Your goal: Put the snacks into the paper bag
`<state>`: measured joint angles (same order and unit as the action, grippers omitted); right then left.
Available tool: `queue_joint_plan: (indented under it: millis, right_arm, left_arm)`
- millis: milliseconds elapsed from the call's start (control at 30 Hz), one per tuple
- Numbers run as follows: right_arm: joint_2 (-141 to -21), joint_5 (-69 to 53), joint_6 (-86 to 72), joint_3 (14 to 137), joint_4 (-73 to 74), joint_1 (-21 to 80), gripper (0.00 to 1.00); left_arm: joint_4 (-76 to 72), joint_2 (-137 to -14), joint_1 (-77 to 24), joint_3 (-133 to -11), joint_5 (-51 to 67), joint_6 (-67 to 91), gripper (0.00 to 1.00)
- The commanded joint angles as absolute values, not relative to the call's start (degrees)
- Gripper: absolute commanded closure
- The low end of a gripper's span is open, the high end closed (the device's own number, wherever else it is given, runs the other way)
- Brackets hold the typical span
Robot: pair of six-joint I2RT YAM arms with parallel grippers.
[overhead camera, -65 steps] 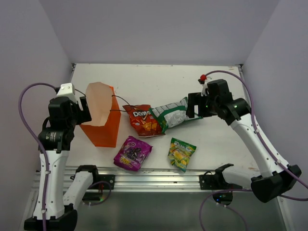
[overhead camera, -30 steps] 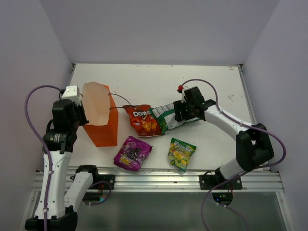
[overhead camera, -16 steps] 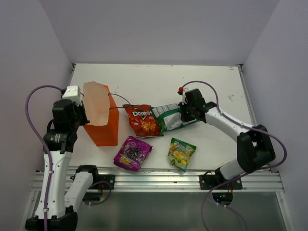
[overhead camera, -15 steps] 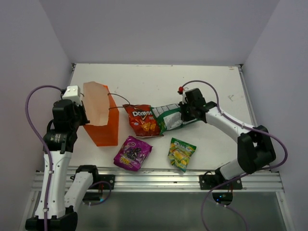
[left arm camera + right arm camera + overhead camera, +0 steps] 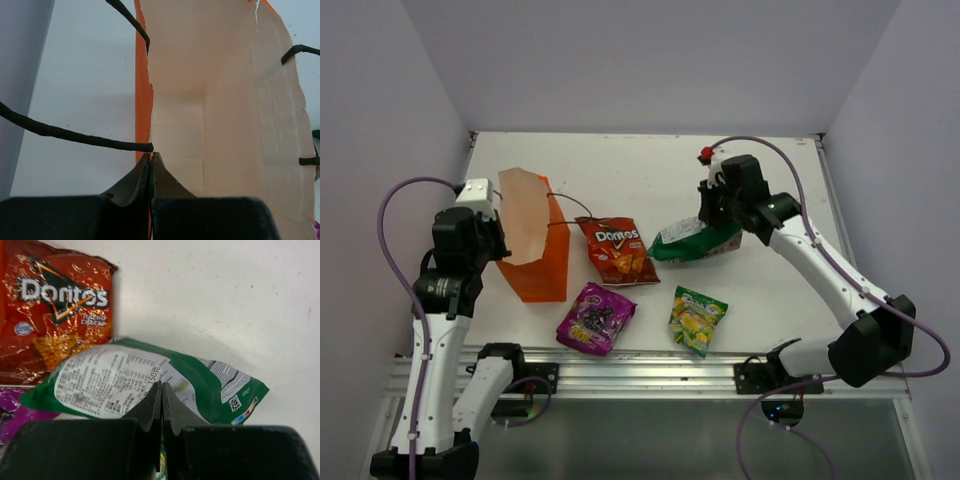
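Work surface: a flat white table (image 5: 620, 165), matte, with a few small specks seen in the right wrist view. It is boxed in by plain pale lavender walls (image 5: 650, 60) at the left, back and right, and an aluminium rail (image 5: 650, 372) runs along the near edge. The paper bag (image 5: 535, 255) is stood upright at the left of the table, mouth open, pale inside exposed. Its near-left rim is pinched by the left gripper (image 5: 150, 160), jaws closed flat on the paper, with a dark cord handle (image 5: 75, 136) running off just beside the fingertips. The green-and-white chip bag (image 5: 695, 240) is clamped at the middle of its back panel by the right gripper (image 5: 161, 390), fingers fully together on the foil. The bag is seen right of centre, printed back panel up; whether its lower edge touches the table cannot be told. The red Doritos bag (image 5: 615, 248) is laid flat between the paper bag and the chip bag, just beside the latter. The purple packet (image 5: 595, 318) and the yellow-green packet (image 5: 697, 319) are laid flat nearer the rail, apart from each other.
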<state>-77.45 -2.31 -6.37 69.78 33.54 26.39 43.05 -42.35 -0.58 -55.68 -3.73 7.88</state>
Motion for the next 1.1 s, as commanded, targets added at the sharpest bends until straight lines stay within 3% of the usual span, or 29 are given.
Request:
queue_joint_plan:
  millis: [0, 300, 467, 533, 567, 600, 633, 667, 833, 1067]
  right_arm:
    - [-76.6, -3.2, -5.9, 77.9, 35.7, 27.3, 1.0]
    - [-84.3, -2.0, -6.7, 95.4, 39.3, 32.3, 1.0]
    - [-84.8, 3.7, -7.5, 90.8, 41.7, 32.7, 1.0]
    - [-84.1, 4.4, -7.9, 87.0, 44.2, 32.8, 0.86]
    - [-82.5, 4.3, -9.0, 81.8, 44.0, 32.8, 0.48]
    - [-81.7, 4.0, -9.5, 79.3, 44.1, 32.8, 0.3]
    - [-80.6, 4.5, -10.2, 76.8, 43.9, 32.9, 0.2]
    - [-79.7, 4.9, -11.3, 72.8, 43.9, 33.0, 0.01]
    - [-76.6, 7.4, -13.4, 67.8, 47.6, 33.0, 0.01]
    - [-82.0, 1.8, -17.4, 61.4, 47.7, 33.0, 0.01]
  left_arm:
    - [40.3, -42.0, -1.3, -54.3, 1.3, 7.6, 1.0]
    - [40.0, -42.0, -2.6, -54.3, 5.6, 7.9, 1.0]
    - [40.3, -42.0, -2.8, -55.2, 5.5, 7.6, 1.0]
    - [40.5, -41.9, -2.8, -55.3, 5.8, 7.7, 1.0]
    - [40.7, -41.7, -2.9, -55.3, 5.8, 7.7, 1.0]
    - [40.7, -41.6, -2.8, -55.1, 5.9, 7.7, 1.0]
    - [40.6, -41.6, -2.8, -54.8, 5.7, 7.7, 1.0]
    - [40.6, -41.4, -2.9, -54.7, 5.6, 7.7, 1.0]
    - [40.3, -42.1, -3.4, -54.8, 6.0, 7.6, 1.0]
    - [40.6, -43.2, -3.9, -56.8, 5.3, 7.3, 1.0]
